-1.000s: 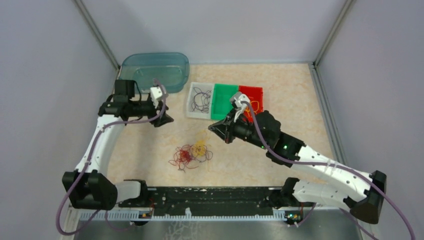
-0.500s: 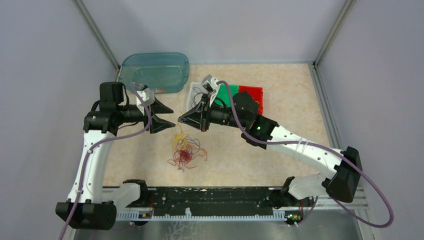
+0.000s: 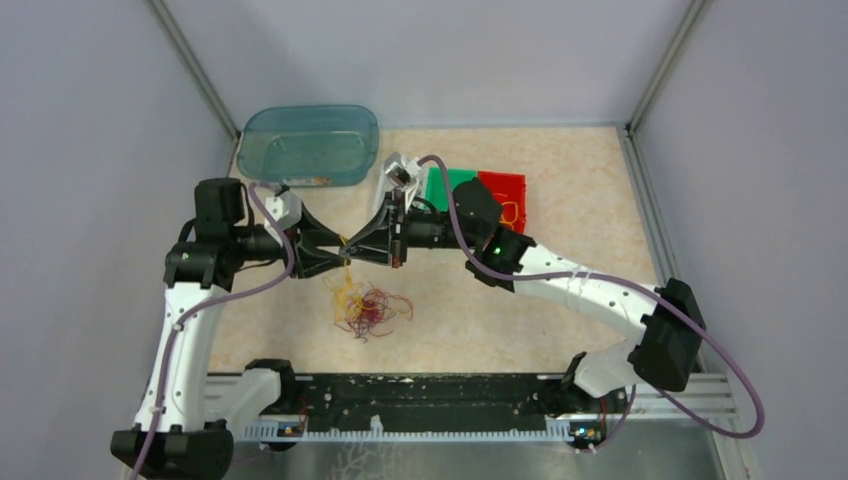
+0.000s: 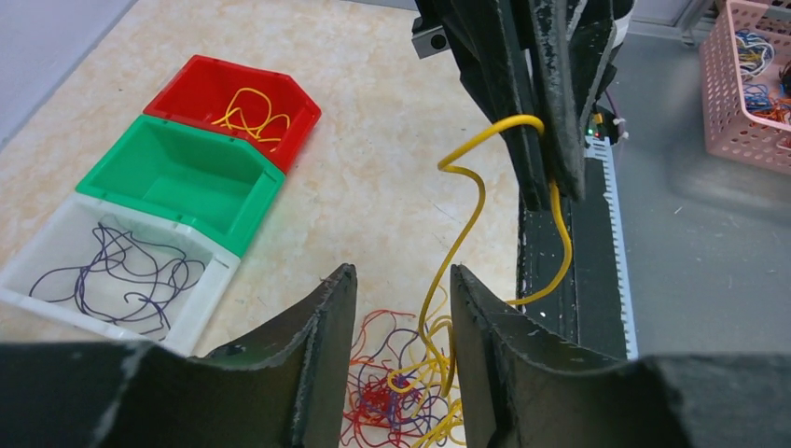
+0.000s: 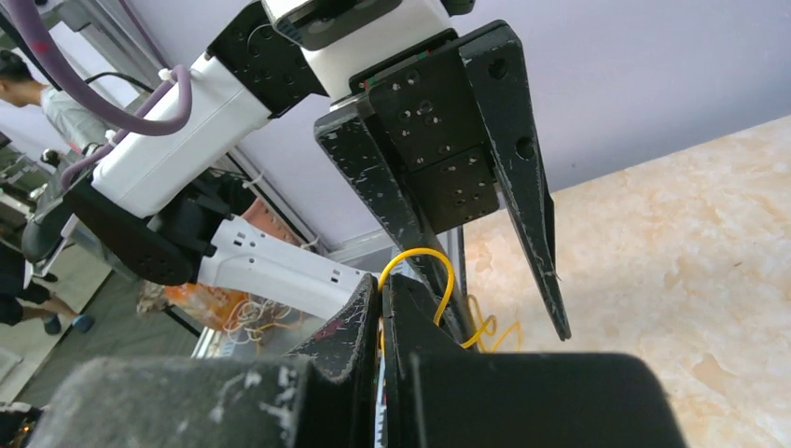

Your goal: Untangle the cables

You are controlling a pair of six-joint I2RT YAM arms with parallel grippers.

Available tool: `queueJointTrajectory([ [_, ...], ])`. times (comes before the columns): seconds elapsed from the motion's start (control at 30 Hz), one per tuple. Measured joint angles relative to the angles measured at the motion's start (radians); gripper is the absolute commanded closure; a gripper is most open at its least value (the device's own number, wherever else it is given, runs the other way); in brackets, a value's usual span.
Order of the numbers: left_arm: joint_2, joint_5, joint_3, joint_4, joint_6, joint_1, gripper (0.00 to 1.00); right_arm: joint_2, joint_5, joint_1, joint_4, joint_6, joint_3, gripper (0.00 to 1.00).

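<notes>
Two white-and-black robot arms meet above a beige, marble-patterned surface (image 3: 560, 210), seen from above.

The right tool (image 5: 381, 289) has its flat black fingers pressed together, clamped on a thin yellow cable (image 4: 508, 120). This cable arcs out of the grip in a smooth loop. It then drops in soft kinks to a loose tangle of cables (image 3: 365, 310) lying on the surface just below the two tools. The tangle is a curly nest of thread-like red, yellow and dark strands.

The left tool (image 4: 401, 280) faces the right one, tip to tip. Its two wedge-shaped, scuffed black fingers stand apart. In the left wrist view the hanging yellow cable passes through the gap between them, close to one finger; whether it touches cannot be told.

Behind the tools sit three small, open-fronted plastic bins in a row, touching:
- A white bin (image 4: 121, 271) holding thin dark curled wires.
- A green bin (image 4: 177, 177) in the middle.
- A red bin (image 4: 201, 89) holding yellow wire loops.

A translucent teal tub (image 3: 310, 145) with rounded corners stands at the far left of the surface, beside the bins.
</notes>
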Motion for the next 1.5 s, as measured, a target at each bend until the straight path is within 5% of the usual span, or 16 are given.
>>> queueJointTrajectory([
  [0.13, 0.024, 0.002, 0.0, 0.014, -0.019, -0.001, 0.66, 0.016, -0.005, 0.0, 0.001, 0.001, 0.01, 1.0],
  [0.23, 0.024, 0.002, 0.0, 0.028, -0.04, -0.001, 0.82, 0.016, -0.004, 0.0, 0.018, 0.005, 0.012, 1.0],
  [0.33, 0.019, -0.006, -0.009, 0.089, -0.102, -0.001, 0.98, 0.016, 0.008, 0.0, 0.032, 0.006, 0.012, 0.82],
  [0.47, -0.01, -0.054, -0.042, 0.201, -0.195, -0.001, 1.0, 0.016, 0.029, 0.0, 0.037, -0.002, 0.011, 0.48],
  [0.67, -0.058, -0.171, -0.032, 0.343, -0.296, -0.001, 1.0, -0.06, 0.126, -0.011, 0.018, -0.072, -0.1, 0.34],
  [1.07, -0.095, -0.242, 0.146, 0.46, -0.355, -0.001, 1.0, -0.227, 0.296, -0.067, 0.071, -0.201, -0.421, 0.24],
  [1.5, -0.116, -0.269, 0.209, 0.481, -0.396, -0.001, 1.0, 0.153, 0.289, 0.035, 0.403, -0.28, -0.438, 0.28],
])
